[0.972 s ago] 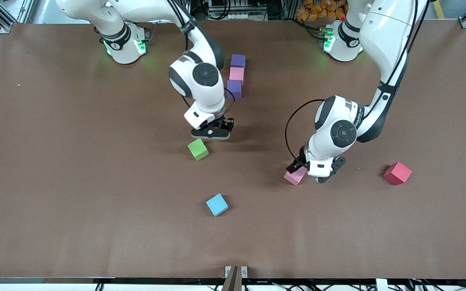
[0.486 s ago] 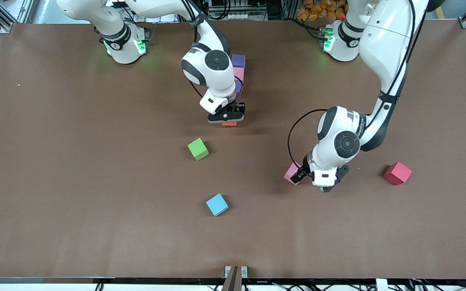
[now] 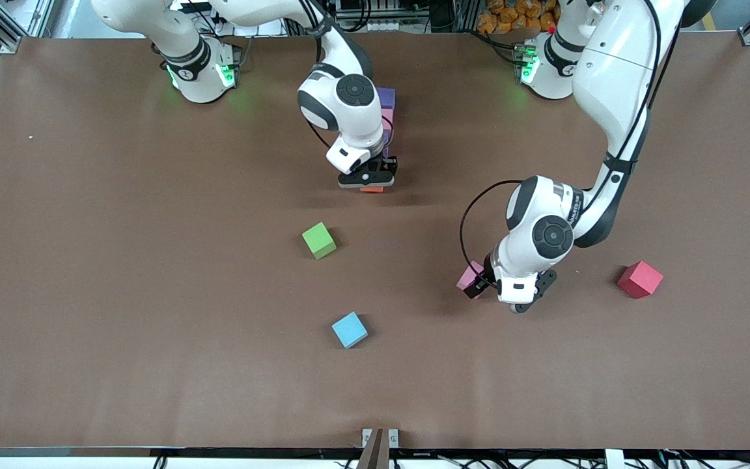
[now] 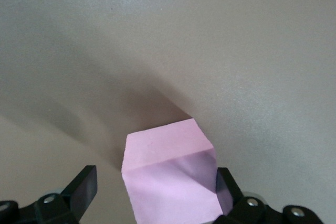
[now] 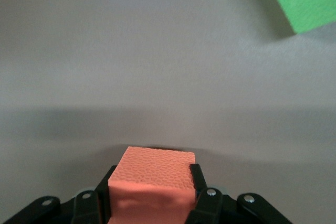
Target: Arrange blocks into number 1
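Brown table (image 3: 121,293) lies under both my arms, each bent down from its base. My left gripper (image 4: 157,203) is spread wide around a pink block (image 4: 170,174) resting on the tabletop near the red cube (image 3: 640,279). My right gripper (image 5: 151,203) clenches the orange block (image 5: 152,182) just over the table, beside the purple-pink-purple column (image 3: 387,111).
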You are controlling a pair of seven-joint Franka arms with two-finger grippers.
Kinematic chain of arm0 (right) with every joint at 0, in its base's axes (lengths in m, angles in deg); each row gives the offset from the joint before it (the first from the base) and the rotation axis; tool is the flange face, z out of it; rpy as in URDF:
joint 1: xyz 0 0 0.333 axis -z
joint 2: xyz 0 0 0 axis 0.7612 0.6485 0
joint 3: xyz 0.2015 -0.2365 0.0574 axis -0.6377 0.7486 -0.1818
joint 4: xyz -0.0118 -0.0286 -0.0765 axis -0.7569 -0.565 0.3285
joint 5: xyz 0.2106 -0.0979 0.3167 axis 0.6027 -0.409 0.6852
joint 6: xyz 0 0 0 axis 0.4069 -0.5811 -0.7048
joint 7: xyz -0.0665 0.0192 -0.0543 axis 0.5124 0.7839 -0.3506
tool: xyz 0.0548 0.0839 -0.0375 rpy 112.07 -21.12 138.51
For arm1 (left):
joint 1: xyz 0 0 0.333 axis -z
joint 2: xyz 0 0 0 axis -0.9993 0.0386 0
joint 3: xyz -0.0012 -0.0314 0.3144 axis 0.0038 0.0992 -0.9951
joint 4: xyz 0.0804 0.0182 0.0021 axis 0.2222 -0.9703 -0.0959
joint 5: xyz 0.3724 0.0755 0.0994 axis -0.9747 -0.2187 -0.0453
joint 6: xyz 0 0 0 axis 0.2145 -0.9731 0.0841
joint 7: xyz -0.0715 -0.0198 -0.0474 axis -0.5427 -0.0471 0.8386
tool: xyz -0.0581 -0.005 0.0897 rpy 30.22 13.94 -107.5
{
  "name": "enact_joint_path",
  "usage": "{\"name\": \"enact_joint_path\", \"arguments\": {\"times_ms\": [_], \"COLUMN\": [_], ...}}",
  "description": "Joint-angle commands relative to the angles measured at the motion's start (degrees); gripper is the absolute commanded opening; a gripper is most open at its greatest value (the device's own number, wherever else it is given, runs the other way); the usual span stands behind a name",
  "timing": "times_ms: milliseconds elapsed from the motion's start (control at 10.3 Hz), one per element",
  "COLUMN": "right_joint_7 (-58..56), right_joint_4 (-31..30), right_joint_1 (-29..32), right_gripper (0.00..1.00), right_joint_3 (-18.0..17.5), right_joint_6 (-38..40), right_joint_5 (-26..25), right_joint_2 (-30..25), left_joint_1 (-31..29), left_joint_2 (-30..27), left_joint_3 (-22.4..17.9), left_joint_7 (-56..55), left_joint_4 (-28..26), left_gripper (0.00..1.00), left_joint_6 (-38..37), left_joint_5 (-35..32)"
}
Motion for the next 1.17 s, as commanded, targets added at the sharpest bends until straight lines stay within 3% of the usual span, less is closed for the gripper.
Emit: {"name": "enact_joint_path", "arguments": {"times_ms": [0, 194, 389, 680, 777, 972, 1069], "right_joint_7": [1.42, 1.94, 1.94, 1.94, 1.25, 1.24, 1.24], "right_joint_4": [-2.14, -2.14, -2.14, -3.44, -6.24, -11.96, -12.94], "right_joint_1": [-1.06, -1.50, -1.42, 0.59, 2.61, 8.83, 12.00], "right_gripper": [0.48, 0.53, 1.00, 1.00, 1.00, 1.00, 1.00], "right_joint_3": [-0.71, -1.16, -1.16, -1.16, -1.16, -1.24, -1.25], "right_joint_6": [-0.95, -0.86, -0.77, -0.16, -0.42, -0.69, 0.01], "right_joint_5": [-0.37, -0.46, -0.63, -0.63, -0.63, -0.63, -0.63], "right_joint_2": [-1.38, -1.20, -1.20, -4.17, -7.67, -14.44, -16.82], "left_joint_1": [1.27, 1.27, 1.27, 1.27, 1.36, 1.88, 2.23], "left_joint_2": [1.70, 2.05, 2.32, 2.58, 2.58, 3.02, 2.84], "left_joint_3": [-0.81, -1.25, -1.25, -1.34, -1.34, -1.25, -1.25], "left_joint_7": [-0.84, -0.75, -0.66, -0.49, 0.04, 0.13, 0.22], "left_joint_4": [1.07, 1.60, 2.30, 2.39, 2.39, 2.39, 2.30], "left_gripper": [1.00, 1.00, 1.00, 1.00, 0.89, 0.12, 0.00], "left_joint_6": [0.81, 0.81, 0.81, 0.89, 0.89, 0.98, 0.98], "left_joint_5": [0.68, 0.76, 0.68, 0.59, 0.50, -0.20, -1.86]}}
